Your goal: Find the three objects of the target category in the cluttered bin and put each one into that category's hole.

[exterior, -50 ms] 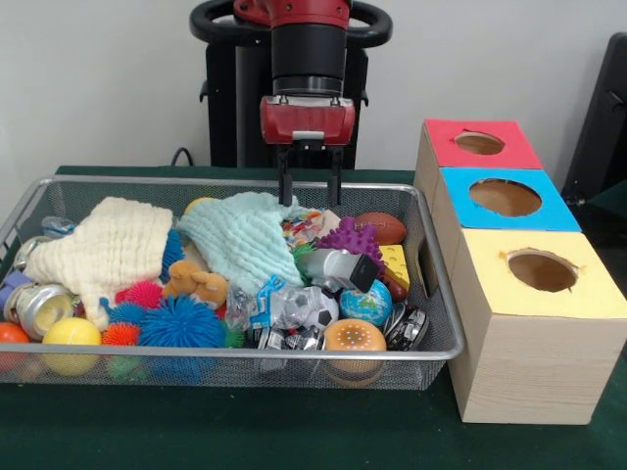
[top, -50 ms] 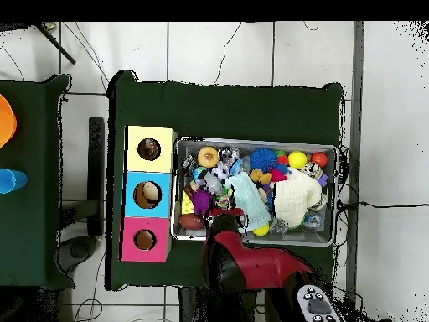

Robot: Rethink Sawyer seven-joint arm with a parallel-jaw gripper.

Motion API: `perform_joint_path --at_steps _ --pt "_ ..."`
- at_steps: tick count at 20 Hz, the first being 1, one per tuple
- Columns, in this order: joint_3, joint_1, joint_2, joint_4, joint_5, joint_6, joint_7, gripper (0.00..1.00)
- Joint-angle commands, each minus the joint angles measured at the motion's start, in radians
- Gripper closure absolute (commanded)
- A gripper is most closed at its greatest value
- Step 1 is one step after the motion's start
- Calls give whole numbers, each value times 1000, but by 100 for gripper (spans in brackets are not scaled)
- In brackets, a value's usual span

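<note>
— While it hangs over the wire bin [exterior, -50 ms: 436, 294], how does the gripper [exterior, -50 ms: 310, 186] stand?
— Fingers apart, holding nothing, just above a mint cloth [exterior, -50 ms: 245, 235].
— What surrounds it?
— Below lie a brown football [exterior, -50 ms: 382, 227], purple spiky toy [exterior, -50 ms: 350, 238], cream cloth [exterior, -50 ms: 108, 250] and blue spiky ball [exterior, -50 ms: 181, 323]. Beside the bin, three holed boxes: red [exterior, -50 ms: 478, 144], blue [exterior, -50 ms: 505, 198], yellow [exterior, -50 ms: 541, 271].

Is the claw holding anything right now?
No. In the front view the claw hangs open and empty above the mint green cloth at the far side of the wire bin.
</note>
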Motion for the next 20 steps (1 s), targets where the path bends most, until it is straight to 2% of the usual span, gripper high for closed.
perform_joint_path --at_steps 1,4,9,13,20 --pt "97 -42 3 -17 146 -99 335 0" --pt "111 -56 16 15 205 -139 387 0" --pt "112 -69 35 32 228 -211 416 0" --pt "106 -49 39 8 167 -235 372 0" --pt "64 -8 53 -5 174 -259 364 0"
